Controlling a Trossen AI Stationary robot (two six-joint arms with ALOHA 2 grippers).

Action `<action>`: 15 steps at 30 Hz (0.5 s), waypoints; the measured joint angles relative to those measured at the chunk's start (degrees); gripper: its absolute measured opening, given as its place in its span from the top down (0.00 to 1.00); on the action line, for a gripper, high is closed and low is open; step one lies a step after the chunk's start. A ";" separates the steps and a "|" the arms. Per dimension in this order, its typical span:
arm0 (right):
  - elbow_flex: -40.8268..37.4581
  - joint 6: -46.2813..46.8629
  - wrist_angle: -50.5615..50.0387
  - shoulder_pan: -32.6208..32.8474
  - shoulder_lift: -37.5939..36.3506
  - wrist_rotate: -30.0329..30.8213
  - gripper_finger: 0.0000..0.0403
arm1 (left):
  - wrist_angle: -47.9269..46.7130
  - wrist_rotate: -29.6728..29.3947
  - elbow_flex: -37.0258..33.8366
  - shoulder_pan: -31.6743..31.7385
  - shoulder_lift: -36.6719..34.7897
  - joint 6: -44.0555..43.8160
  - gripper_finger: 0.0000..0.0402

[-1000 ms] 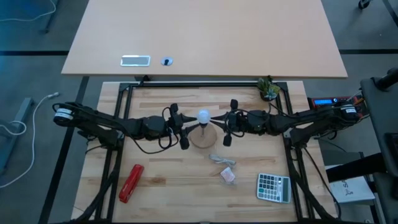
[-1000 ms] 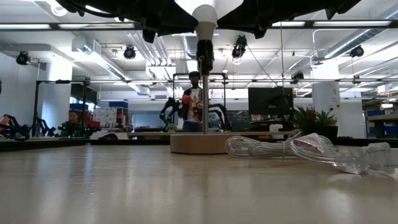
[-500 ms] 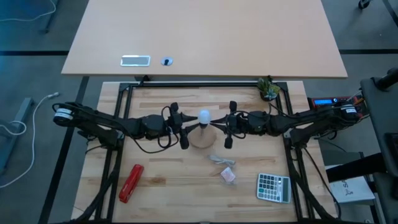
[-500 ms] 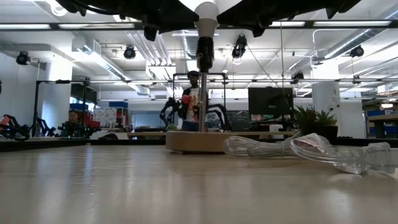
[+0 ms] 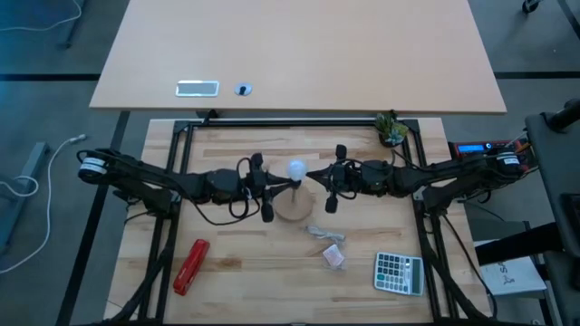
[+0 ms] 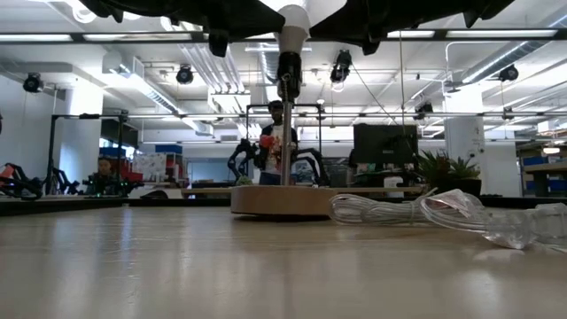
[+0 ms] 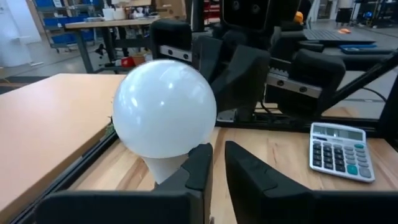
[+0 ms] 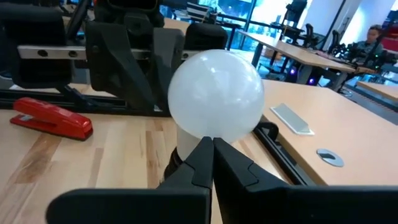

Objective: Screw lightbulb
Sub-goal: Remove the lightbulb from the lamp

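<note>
A: Table [image 5: 227,263] first, then the stand?
B: Round wooden base [image 5: 294,203] at frame centre in the high view, bulb [image 5: 295,169] on its post above it.
A: Grippers?
B: Left gripper [image 5: 275,186] meets the bulb from the left, fingers nearly together with a narrow gap, grasping nothing visible. Right gripper [image 5: 314,177] from the right, clenched, tips against the bulb's underside.

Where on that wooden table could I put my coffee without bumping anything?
Bare wood lies along the back edge left of the small plant, and at the front between the red stapler and the pinkish packet. The middle is crowded: both arms meet at the lightbulb over the round wooden base.
</note>
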 joint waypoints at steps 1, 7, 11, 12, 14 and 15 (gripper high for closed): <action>0.00 -0.02 -0.18 0.00 0.00 0.02 1.00 | -0.29 0.00 0.00 -0.14 0.00 0.00 0.92; 0.02 0.23 -1.96 0.15 0.00 0.01 1.00 | -3.15 -0.75 0.00 -1.50 -0.32 -0.84 0.96; 0.02 1.50 -3.64 0.17 0.00 -0.14 1.00 | -3.11 -2.13 0.00 -3.06 -0.99 -0.81 0.99; 0.02 1.62 -3.87 0.29 0.00 -0.53 1.00 | -3.13 -2.58 0.00 -3.45 -1.21 -0.77 1.00; 0.02 1.80 -3.95 0.67 0.00 -0.64 1.00 | -3.17 -4.06 0.00 -4.36 -1.62 -0.43 1.00; 0.02 1.75 -3.83 0.90 0.00 -0.95 1.00 | -3.35 -5.47 0.00 -4.88 -1.93 -0.08 1.00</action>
